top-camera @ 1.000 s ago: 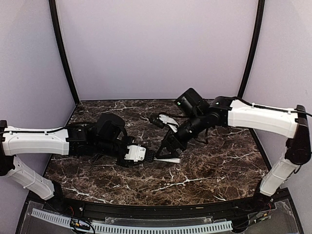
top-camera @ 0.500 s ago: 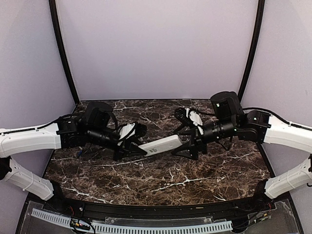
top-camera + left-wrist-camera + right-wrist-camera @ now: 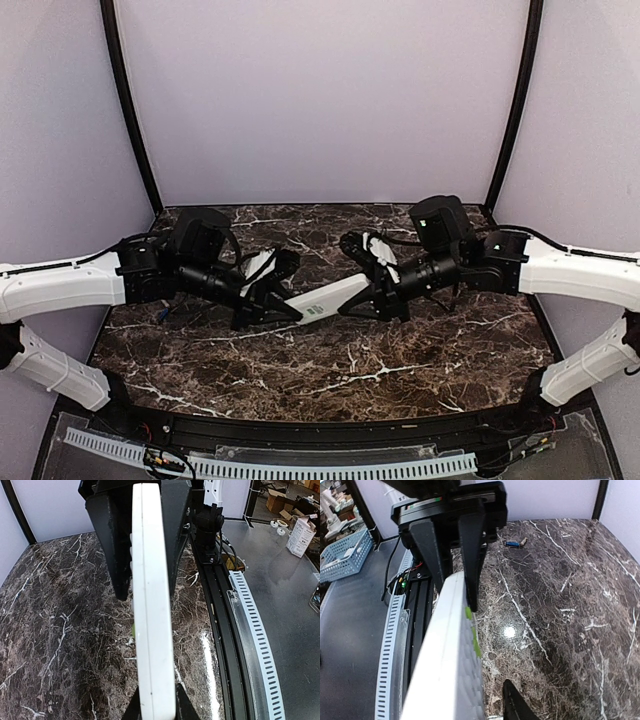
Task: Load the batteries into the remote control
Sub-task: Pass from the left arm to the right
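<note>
The white remote control (image 3: 335, 296) hangs above the dark marble table (image 3: 400, 350), stretched between both arms. My left gripper (image 3: 283, 308) is shut on its left end; in the left wrist view the two fingertips (image 3: 134, 709) pinch the thin edge-on remote control (image 3: 150, 605). My right gripper (image 3: 372, 295) straddles the other end. In the right wrist view the remote control (image 3: 450, 645) shows buttons and green marks, and a gap separates it from my one visible finger (image 3: 515, 705); the other finger is hidden. Two small cylinders, one blue, that look like batteries (image 3: 514, 543) lie far off on the marble.
A black rail and a white perforated strip (image 3: 300, 465) run along the table's near edge. A blue basket (image 3: 345, 555) stands beyond that edge. Pale walls and black posts (image 3: 130, 110) close in the back and sides.
The right arm has moved left, and its jaws now sit around the remote's right end, narrower than before. The left gripper still holds the remote raised in the same spot.
</note>
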